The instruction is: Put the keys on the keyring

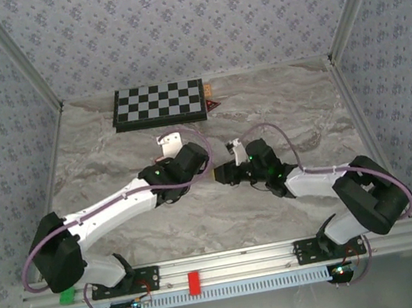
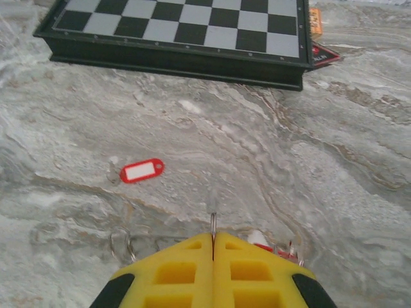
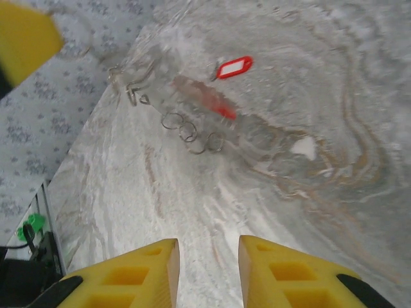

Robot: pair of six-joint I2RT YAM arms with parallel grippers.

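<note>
Key (image 2: 142, 171), red with a white window, lies flat on the worktop (image 2: 289, 141) ahead-left of the left pincer (image 2: 212, 237), which is pressed together on a thin silvery strip (image 2: 212, 222) standing up between its tips; what the strip is cannot be told. Right pincer (image 3: 209, 245) spread, loose wire rings (image 3: 189, 133) ahead of it.

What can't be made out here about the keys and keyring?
Left wrist view: the thin silvery metal piece is mostly hidden inside the shut left gripper; key blade or ring, unclear.
Right wrist view: a red streak beside the small silvery wire rings is motion-blurred and cannot be identified.
Top external view: that silvery piece is too small to make out.
</note>
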